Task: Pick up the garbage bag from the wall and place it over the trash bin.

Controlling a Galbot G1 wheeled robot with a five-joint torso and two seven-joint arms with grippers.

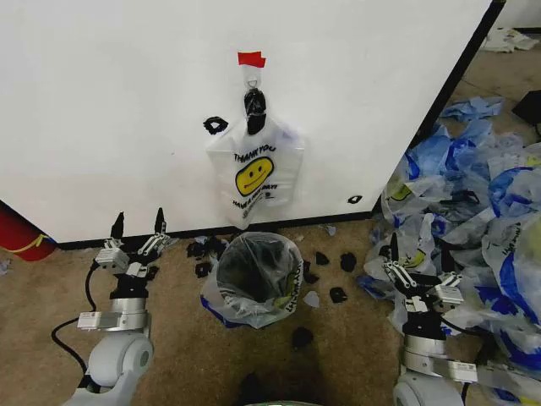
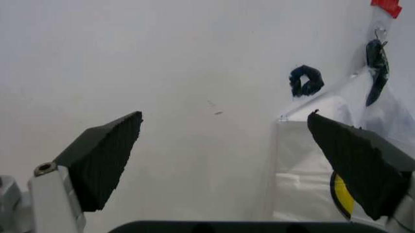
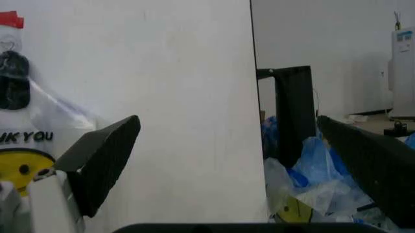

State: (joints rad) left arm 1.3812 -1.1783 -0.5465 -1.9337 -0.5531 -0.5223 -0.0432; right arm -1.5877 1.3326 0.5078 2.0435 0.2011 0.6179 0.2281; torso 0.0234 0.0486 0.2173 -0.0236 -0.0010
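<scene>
Your garbage bag (image 1: pixel 255 172) hangs flat on the wall (image 1: pixel 110 110), from a hook just under the red tape (image 1: pixel 251 58). Your trash bin (image 1: pixel 254 275), already lined, stands on the carpet directly below the bag. Your left gripper (image 1: pixel 138 223) waits left of the bin, fingers spread, grasping nothing. Your right gripper (image 1: pixel 419 252) waits right of the bin, likewise released, against the heap of blue-and-white bags (image 1: pixel 473 211).

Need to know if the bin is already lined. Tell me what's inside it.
The bin already holds a translucent liner bag, its edges draped over the rim. The interior looks dark; whatever lies at the bottom cannot be made out. The garbage bag hangs on the wall.
</scene>
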